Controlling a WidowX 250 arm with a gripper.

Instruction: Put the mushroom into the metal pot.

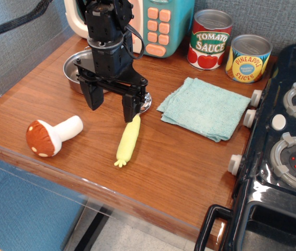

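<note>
Nothing is held between the black fingers of the gripper, which are spread wide above the wooden counter. The plush mushroom with reddish-brown spotted cap and thick white stem is laid on its side left of the gripper, its long axis running from the cap at lower left to the stem at upper right. A pinch on the rounded cap could slip, and the yellow-handled spoon just beside could be knocked; the shiny round steel pot is partly hidden behind the arm.

Black boxy arm, black cables; tool with two flat black fingers.
</note>
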